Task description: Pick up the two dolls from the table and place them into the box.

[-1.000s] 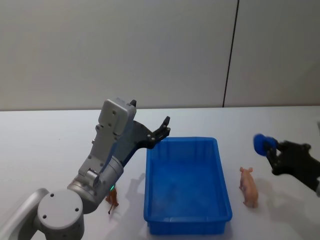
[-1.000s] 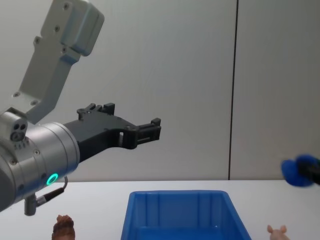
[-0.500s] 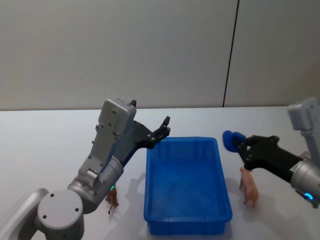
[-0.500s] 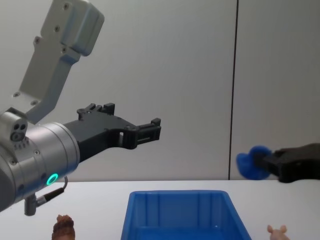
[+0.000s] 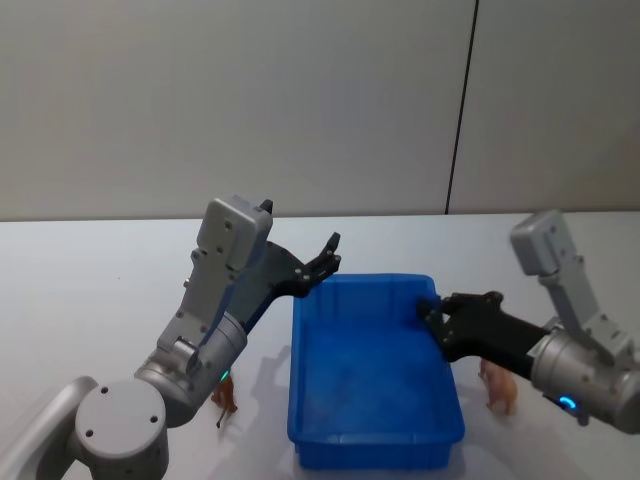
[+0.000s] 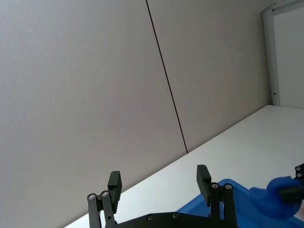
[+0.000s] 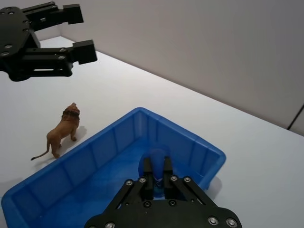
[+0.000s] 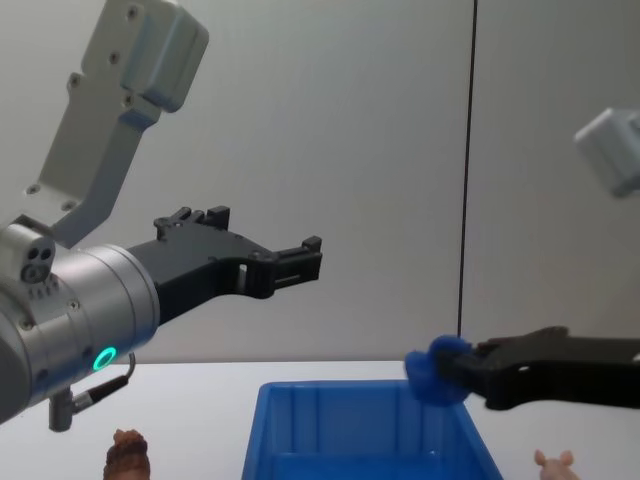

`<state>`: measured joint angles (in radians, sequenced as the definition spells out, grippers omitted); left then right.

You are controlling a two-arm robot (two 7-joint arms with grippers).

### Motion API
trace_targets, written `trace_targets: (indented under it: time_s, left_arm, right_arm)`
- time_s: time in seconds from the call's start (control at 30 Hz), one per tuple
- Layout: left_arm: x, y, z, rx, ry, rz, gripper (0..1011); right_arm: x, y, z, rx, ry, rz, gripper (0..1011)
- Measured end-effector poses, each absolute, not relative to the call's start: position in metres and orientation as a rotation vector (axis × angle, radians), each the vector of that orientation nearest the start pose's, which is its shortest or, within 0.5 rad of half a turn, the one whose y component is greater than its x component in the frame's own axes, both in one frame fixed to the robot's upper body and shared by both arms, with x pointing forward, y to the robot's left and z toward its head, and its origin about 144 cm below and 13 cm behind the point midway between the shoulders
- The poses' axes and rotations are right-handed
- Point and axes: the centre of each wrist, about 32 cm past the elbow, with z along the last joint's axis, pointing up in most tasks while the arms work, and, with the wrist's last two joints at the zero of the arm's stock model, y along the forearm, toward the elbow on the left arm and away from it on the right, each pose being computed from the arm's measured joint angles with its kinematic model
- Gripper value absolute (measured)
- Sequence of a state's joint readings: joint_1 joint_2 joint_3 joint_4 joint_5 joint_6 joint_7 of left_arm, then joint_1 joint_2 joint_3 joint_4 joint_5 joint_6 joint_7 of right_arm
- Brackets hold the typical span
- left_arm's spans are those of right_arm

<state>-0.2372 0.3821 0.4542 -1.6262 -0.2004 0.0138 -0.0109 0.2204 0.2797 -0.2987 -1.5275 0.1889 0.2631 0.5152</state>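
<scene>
Dolls: neither is in the box yet.

Head view. The brown doll (image 5: pixel 225 398) is seen standing on the counter (image 5: pixel 90 300) just beside the left wall of the box (image 5: pixel 296 380). The pink doll (image 5: pixel 500 390) is seen on the counter just right of the box, partly covered by the right arm. The left hand (image 5: pixel 322 262) is held high over the box's far left corner. The right hand (image 5: pixel 440 315) is reached in over the box's right rim.

Left wrist view. The left hand (image 6: pixel 159 183) is spread wide, with nothing between its fingers. A small blue object (image 6: pixel 271 202) is noted over the far right corner of the box (image 6: pixel 240 199).

Right wrist view. The right hand (image 7: pixel 157 173) is closed to a narrow gap on the small blue object (image 7: pixel 156 154), above the floor of the box (image 7: pixel 180 133). What this object is cannot be told; it is neither doll. The brown doll (image 7: pixel 64 130) is seen outside the box, with the left hand (image 7: pixel 78 32) well above it.

Chest view. The small blue object (image 8: pixel 435 372) is pinched at the tip of the right hand (image 8: pixel 455 375), above the box (image 8: pixel 350 430). The left hand (image 8: pixel 305 262) is higher still. The brown doll (image 8: pixel 128 455) and pink doll (image 8: pixel 555 465) are seen to either side of the box.

Risks, as judged. The pink doll could be toppled when the right arm is drawn back over it. The brown doll stands so close to the box wall that a finger could be blocked by the rim, or the doll pushed over.
</scene>
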Motion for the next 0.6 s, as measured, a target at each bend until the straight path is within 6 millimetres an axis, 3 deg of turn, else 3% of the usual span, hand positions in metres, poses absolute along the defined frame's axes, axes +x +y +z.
trace_targets:
  time_s: [0.17,0.4,0.6]
  left_arm:
    - [0.492,0.198,1.204,0.061,-0.268,1.124,1001]
    - [0.492,0.198,1.204,0.061,-0.268,1.124,1001]
    - [0.492,0.198,1.204,0.061,-0.268,1.124,1001]
  right_arm:
    - [0.51,-0.213,1.184,-0.227,0.06,-0.777,198]
    - [0.512,-0.206,1.181,-0.228,0.068,-0.765,450]
    - [0.512,-0.207,1.18,-0.222,0.073,-0.778,609]
